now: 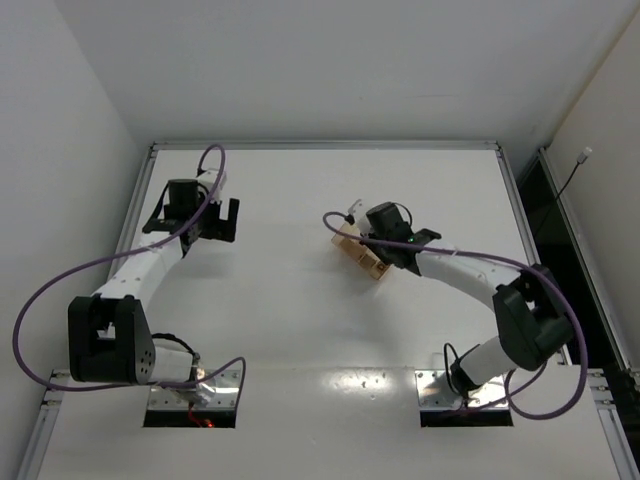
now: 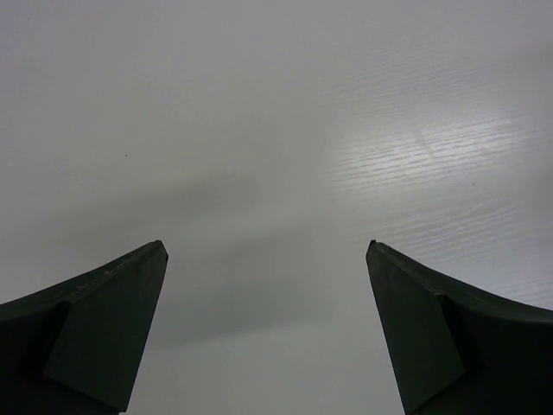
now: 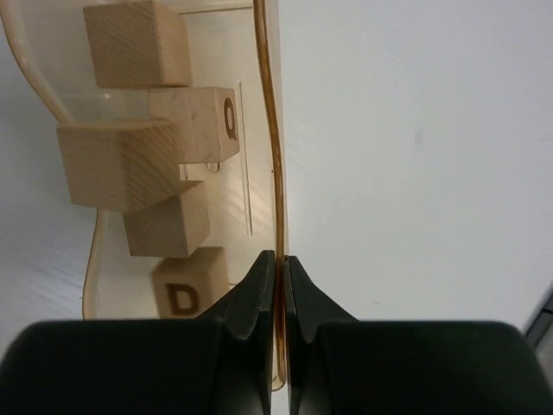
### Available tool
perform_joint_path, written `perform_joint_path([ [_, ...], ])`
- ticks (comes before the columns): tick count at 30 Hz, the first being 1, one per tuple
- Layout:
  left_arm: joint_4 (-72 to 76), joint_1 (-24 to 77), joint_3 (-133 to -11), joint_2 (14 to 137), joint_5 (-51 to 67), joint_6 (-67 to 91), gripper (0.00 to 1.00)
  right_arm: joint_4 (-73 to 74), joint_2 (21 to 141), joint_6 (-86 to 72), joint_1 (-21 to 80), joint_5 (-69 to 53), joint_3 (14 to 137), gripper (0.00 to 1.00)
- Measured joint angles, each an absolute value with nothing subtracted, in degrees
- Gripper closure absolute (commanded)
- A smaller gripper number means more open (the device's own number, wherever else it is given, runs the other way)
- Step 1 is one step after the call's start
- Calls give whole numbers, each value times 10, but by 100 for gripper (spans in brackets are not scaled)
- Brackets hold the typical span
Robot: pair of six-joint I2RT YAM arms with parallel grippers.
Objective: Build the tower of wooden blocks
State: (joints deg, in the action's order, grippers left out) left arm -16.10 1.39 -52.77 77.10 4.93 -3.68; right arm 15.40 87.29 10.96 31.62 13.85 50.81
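Several small light-brown wooden cubes (image 3: pixel 121 164) lie inside a translucent amber plastic tray (image 3: pixel 275 147); one shows a letter Q (image 3: pixel 207 121), another a D (image 3: pixel 186 285). In the top view the cubes (image 1: pixel 362 258) and the tray (image 1: pixel 350 235) sit near the table's middle. My right gripper (image 3: pixel 281 258) is shut on the tray's thin right wall; it shows in the top view (image 1: pixel 372 240) over the tray. My left gripper (image 2: pixel 266 249) is open and empty above bare table, far left in the top view (image 1: pixel 215 222).
The white table (image 1: pixel 300 330) has raised edges at the back and sides. White walls stand on the left and behind. Purple cables loop from both arms. Two mounting plates sit at the near edge.
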Motion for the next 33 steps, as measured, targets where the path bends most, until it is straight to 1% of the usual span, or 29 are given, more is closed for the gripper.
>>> perform_joint_path([
  [4, -162, 6, -540, 786, 24, -16, 0, 48, 856, 155, 394, 300, 465, 100],
  [8, -169, -7, -566, 807, 5, 5, 0, -102, 874, 248, 462, 447, 399, 100],
  [10, -173, -17, -579, 814, 0, 10, 0, -197, 914, 313, 492, 515, 379, 100],
  [12, -175, -28, -586, 818, -1, 14, 0, -335, 968, 396, 516, 573, 357, 100],
  [15, -180, -43, -589, 819, 1, 18, 0, -526, 1054, 555, 544, 623, 328, 100],
  [18, -186, -53, -590, 821, 2, 20, 0, -625, 1141, 701, 562, 653, 326, 100],
  [20, -192, -55, -593, 821, 3, 21, 0, -668, 1171, 759, 569, 668, 326, 100],
  [23, -193, -59, -595, 822, 5, 21, 0, -716, 1175, 821, 572, 672, 330, 100],
  [26, -195, -61, -596, 823, 8, 22, 0, -735, 1176, 876, 573, 664, 333, 100],
  [33, -203, -62, -599, 827, 23, 22, 0, -766, 1176, 1010, 573, 609, 321, 100],
])
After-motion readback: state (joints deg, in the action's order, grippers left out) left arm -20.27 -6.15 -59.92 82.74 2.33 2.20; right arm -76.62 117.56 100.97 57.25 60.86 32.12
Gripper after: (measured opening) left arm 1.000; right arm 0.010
